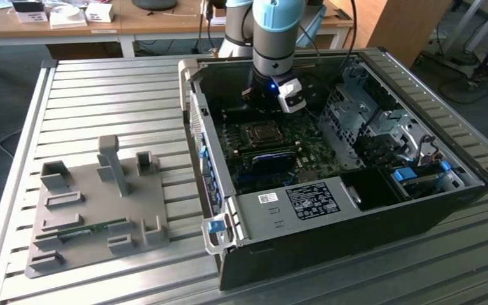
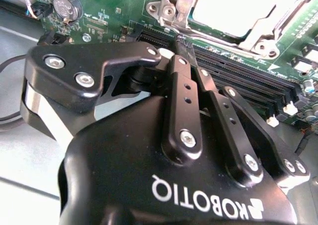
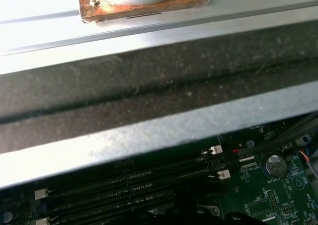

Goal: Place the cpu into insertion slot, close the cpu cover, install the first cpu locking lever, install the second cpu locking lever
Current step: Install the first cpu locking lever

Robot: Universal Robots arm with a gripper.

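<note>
Arm vertical inside the open case, gripper at the socket's edge.

Black sheet-metal computer case (image 1: 329, 235) lies open on a ribbed aluminium table (image 1: 100, 95). The arm (image 1: 274, 32), grey tube with a light-blue joint, points straight down into it. Green motherboard (image 2: 124, 6), long black memory slots (image 2: 248, 86). Matte black gripper (image 2: 181, 48): fingers drawn together, nothing visible between them, tips just beside the insertion slot (image 1: 261, 133). Thin silvery cpu cover (image 2: 256, 34) frames the cpu (image 2: 231, 6), whose flat pale metal top shows through the square window.

A robotics lab — slatted metal bench (image 1: 100, 95), opened computer case (image 1: 337, 238), cluttered wooden desks (image 1: 142, 22) behind.
</note>
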